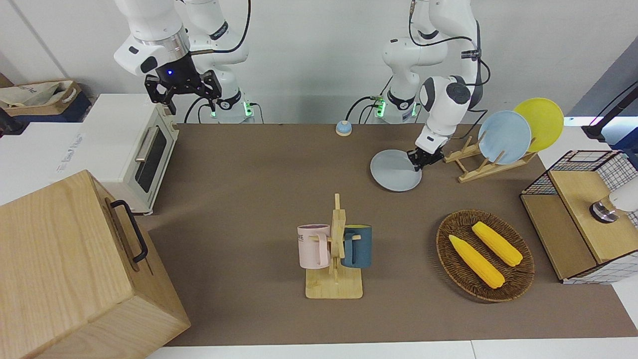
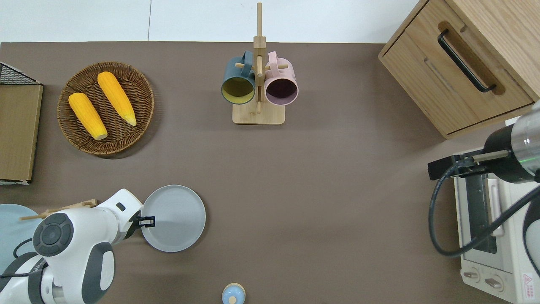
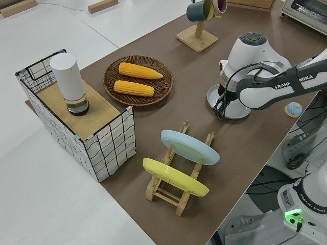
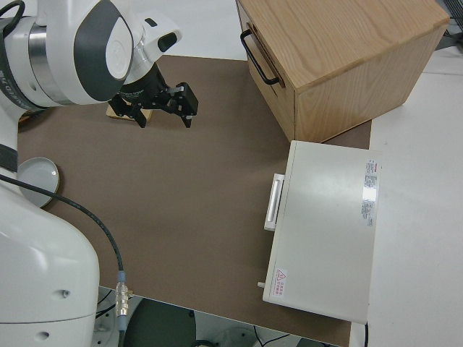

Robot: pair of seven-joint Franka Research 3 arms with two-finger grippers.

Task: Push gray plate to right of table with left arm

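"FRANKA EMIKA" is printed on the left arm (image 3: pixel 286 87). The red warning label on the toaster oven (image 4: pixel 325 231) is illegible.

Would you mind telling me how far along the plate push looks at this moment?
Done: the left gripper is down at the gray plate, at its rim on the left arm's side, beside the plate rack. In hand: contact for the push. Left: nearly all the travel, as the plate lies toward the left arm's end of the table. The right arm is parked.
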